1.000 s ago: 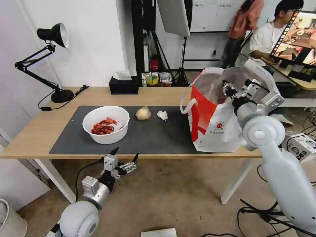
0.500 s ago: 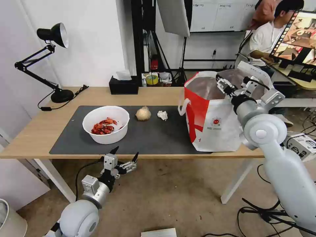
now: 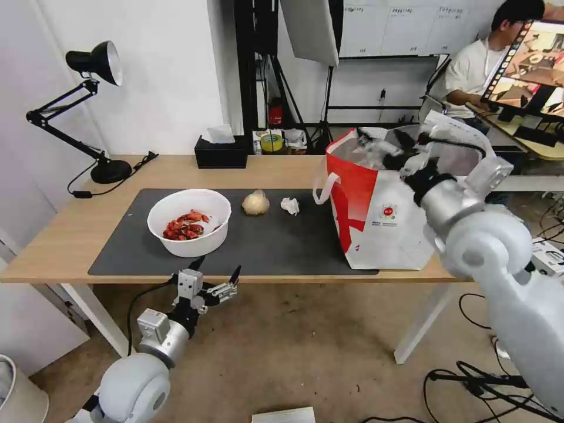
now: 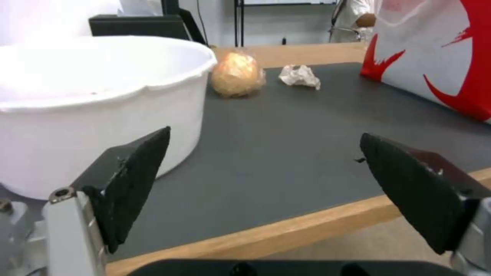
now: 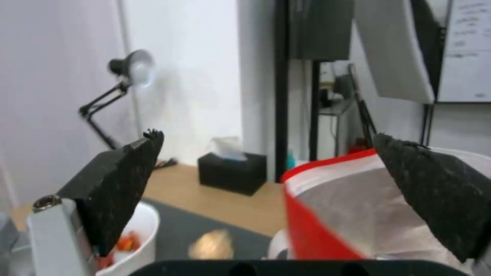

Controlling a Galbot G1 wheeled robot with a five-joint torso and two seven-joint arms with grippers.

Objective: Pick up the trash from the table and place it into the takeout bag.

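On the table, a white bowl with red crayfish shells sits at the left of the dark mat. A beige wrapped ball and a crumpled tissue lie behind it toward the middle. The white-and-red takeout bag stands upright at the right end, mouth open. My right gripper hovers over the bag's mouth, open and empty. My left gripper hangs open just above the table's front edge, facing the bowl, the ball and the tissue.
A black tissue box stands at the table's back edge. A black desk lamp occupies the back left corner. Stands and a light panel rise behind the table. Cables lie on the floor at the right.
My right gripper has swung left above the bag's mouth, and the bag's top has shifted left with it. The left arm has drifted slightly left and up.
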